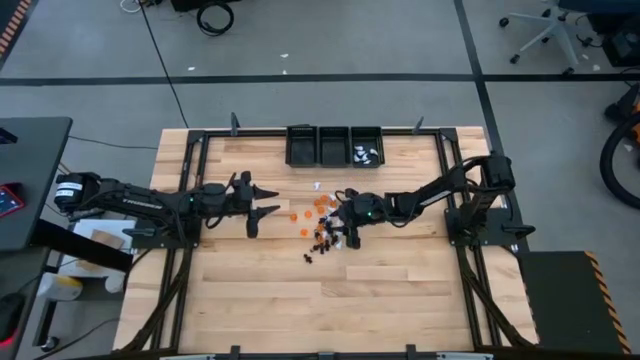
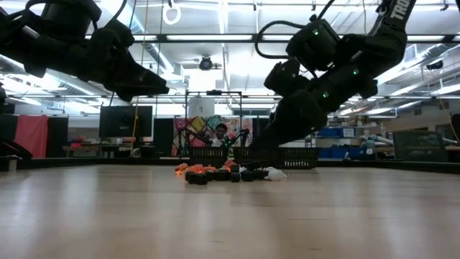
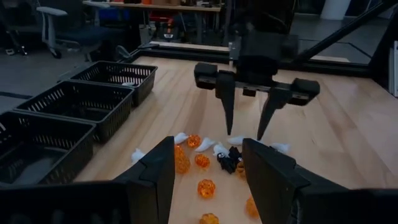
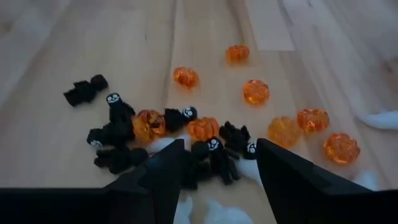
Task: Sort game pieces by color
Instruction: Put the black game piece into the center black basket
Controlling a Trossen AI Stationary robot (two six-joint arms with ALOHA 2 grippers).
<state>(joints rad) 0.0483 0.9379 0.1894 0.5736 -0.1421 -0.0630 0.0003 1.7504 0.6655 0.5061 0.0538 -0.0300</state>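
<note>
The game pieces (image 1: pixel 320 225) lie in a loose pile at the middle of the wooden table: clear orange ones (image 4: pixel 256 92), black ones (image 4: pixel 118 134) and white ones (image 3: pixel 202 143). My right gripper (image 1: pixel 341 226) is open and slants down over the pile's right side. Its fingers stand on either side of some black and white pieces (image 4: pixel 214 155); in the left wrist view its tips (image 3: pixel 244 134) hang just above them. My left gripper (image 1: pixel 272 200) is open, held level above the table left of the pile, with nothing between its fingers (image 3: pixel 208 180).
Three black mesh bins (image 1: pixel 333 145) stand in a row at the table's far edge; the right one holds some white pieces (image 1: pixel 365 154). A single white piece (image 1: pixel 317 185) lies between bins and pile. Bare wood stretches toward the near edge. A person sits in the room far behind the table.
</note>
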